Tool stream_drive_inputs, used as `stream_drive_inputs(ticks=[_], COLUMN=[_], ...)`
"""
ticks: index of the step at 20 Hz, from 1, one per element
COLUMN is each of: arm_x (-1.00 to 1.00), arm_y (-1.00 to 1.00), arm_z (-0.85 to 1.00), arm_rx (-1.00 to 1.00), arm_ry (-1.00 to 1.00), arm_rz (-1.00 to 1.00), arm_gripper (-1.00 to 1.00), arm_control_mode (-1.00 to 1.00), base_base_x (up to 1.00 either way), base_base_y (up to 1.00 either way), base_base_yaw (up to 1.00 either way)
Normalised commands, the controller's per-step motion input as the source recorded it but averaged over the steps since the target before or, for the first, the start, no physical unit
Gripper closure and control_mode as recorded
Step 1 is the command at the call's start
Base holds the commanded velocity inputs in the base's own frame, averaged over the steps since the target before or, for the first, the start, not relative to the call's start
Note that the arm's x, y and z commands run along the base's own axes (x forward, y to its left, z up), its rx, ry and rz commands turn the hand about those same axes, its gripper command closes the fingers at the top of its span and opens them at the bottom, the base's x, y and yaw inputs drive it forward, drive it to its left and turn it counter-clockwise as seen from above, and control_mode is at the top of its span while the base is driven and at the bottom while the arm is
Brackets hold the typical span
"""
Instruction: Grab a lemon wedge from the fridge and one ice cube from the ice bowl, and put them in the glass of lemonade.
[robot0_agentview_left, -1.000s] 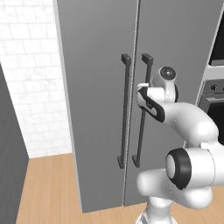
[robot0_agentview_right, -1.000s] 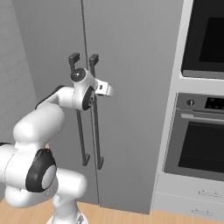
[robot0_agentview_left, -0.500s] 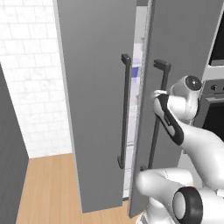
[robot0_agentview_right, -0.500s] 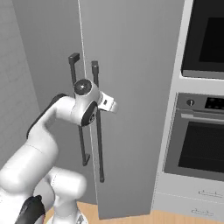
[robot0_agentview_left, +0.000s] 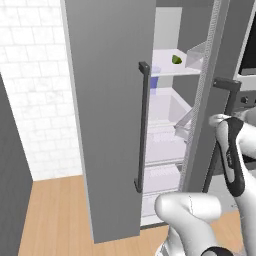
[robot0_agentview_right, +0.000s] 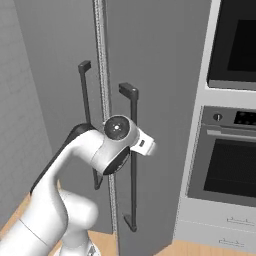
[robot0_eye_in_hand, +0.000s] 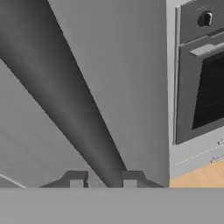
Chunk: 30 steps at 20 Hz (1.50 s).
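Gripping the right door's handle (robot0_eye_in_hand: 83, 122), the gripper (robot0_eye_in_hand: 103, 179) has the fridge (robot0_agentview_left: 107, 100) partly swung open.

Seen from the hand, the two dark fingertips (robot0_eye_in_hand: 75, 178) sit at the bottom centre of the frame, closed around the dark bar that runs diagonally up toward the upper left. From the left base, the gap between the doors at upper centre shows white shelves and clear drawers, and the lemon wedge (robot0_agentview_left: 177, 59) lies on the top shelf near the upper right, small and green-yellow, just beside a clear bin. From the right base, the white wrist sits at centre frame against the right door's long handle (robot0_agentview_right: 133, 160), with the black built-in oven (robot0_agentview_right: 227, 165) at the right edge.
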Motion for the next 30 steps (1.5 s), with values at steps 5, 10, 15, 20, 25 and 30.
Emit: stream_drive_inputs(ticks=[5, 10, 15, 20, 25, 30], arm_x=[-0.91, -0.52, -0.95, -0.3, 0.96, 1.0], arm_y=[-0.86, -0.04, 0.51, 0.92, 0.79, 0.16], arm_z=[0.04, 0.67, 1.0, 0.7, -0.05, -0.23], arm_rx=[0.01, 0.0, -0.05, -0.27, -0.55, -0.51], arm_ry=[0.0, -0.04, -0.15, -0.03, 0.11, 0.27], arm_rz=[-0.2, -0.05, 0.0, 0.0, -0.18, -0.33], arm_gripper=[-1.0, -1.0, -1.0, -1.0, -1.0, -1.0], arm_control_mode=[-1.0, -1.0, -1.0, -1.0, -1.0, -1.0], base_base_x=[0.0, 0.0, 0.0, 0.0, 0.0, 0.0], base_base_y=[0.0, 0.0, 0.0, 0.0, 0.0, 0.0], base_base_yaw=[0.0, 0.0, 0.0, 0.0, 0.0, 0.0])
